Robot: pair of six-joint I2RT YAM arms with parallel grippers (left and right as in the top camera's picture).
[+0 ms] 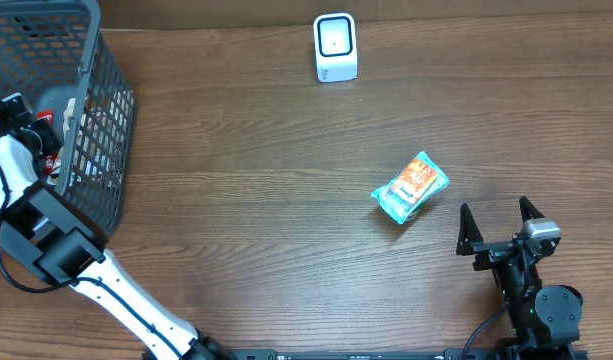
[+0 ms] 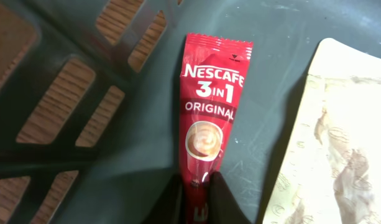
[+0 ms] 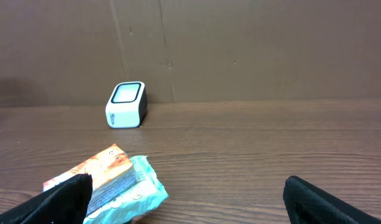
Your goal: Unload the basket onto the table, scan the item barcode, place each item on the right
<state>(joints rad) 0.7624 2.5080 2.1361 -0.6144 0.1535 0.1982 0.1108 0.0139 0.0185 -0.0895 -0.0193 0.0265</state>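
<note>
Reaching into basket [image 1: 108, 118], left claw [image 2: 196, 188] pinches sachet [image 2: 210, 106].

1. The left arm [image 1: 126, 295], white links with black joints, climbs from the bottom edge of the overhead view along the left side to the upper left corner.
2. The left gripper [image 2: 196, 186] is clamped together. Its two dark fingers [image 2: 227, 199], at the bottom centre of the left wrist view, pinch the lower end of a red Nescafé 3in1 sachet [image 2: 209, 106].
3. The right arm [image 1: 546, 310], black, sits folded at the lower right of the overhead view.
4. The right gripper [image 1: 495, 210] points toward the top of the frame. In the right wrist view its fingers [image 3: 59, 199] are spread wide, one at each lower corner.
</note>
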